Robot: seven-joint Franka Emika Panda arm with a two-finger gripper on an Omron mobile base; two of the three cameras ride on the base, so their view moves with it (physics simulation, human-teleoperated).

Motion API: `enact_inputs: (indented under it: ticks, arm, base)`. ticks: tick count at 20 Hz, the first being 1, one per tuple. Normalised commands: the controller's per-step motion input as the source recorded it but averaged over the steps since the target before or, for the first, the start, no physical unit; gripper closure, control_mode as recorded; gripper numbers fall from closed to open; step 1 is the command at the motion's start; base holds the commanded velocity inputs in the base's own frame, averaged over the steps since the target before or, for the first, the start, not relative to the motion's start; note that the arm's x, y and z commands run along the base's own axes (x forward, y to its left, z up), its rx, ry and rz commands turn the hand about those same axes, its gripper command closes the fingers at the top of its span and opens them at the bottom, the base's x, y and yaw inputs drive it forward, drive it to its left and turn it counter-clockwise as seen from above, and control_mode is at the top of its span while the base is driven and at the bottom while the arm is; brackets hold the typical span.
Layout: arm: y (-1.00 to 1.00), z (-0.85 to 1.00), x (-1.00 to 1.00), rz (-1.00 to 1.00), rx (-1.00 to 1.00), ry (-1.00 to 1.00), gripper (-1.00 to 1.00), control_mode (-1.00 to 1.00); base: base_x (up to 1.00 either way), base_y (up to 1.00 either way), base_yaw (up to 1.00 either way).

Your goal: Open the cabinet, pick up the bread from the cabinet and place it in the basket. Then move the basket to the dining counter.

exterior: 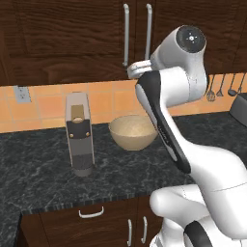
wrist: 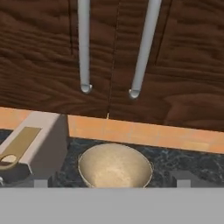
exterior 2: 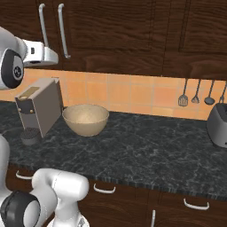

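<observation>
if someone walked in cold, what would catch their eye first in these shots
Probably the big white arm rearing up over the black granite worktop, its end effector raised at the lower edge of the dark wood cabinet, near the two long silver handles. Both doors look shut. Next, the round tan basket on the worktop below those handles, with nothing in it, beside a tall grey-and-black appliance.

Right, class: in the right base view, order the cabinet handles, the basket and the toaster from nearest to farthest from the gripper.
1. Cabinet handles: just beside the gripper, up at the doors.
2. Basket: below, on the black worktop.
3. Toaster: far right end of the worktop.
</observation>
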Motion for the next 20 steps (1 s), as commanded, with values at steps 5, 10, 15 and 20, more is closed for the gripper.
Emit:
enact_inputs:
  ticks: [5,10,15,20]
  arm:
    - [0.03,0.39,0.08,-0.08,0.01,-0.16,-1.0,-1.0]
    - [-0.11,0.18,0.47,-0.06,0.08,-0.16,-1.0,-1.0]
    - [-0.46,0.04,0.61,0.0,0.14,-0.01,-1.0,-1.0]
    - [-0.28,0.2,0.38,0.0,0.18,0.03,-1.0,-1.0]
  base:
    - [0.0,0.0,0.0]
    - [0.0,0.0,0.0]
    - [0.0,0.0,0.0]
    - [0.0,0.0,0.0]
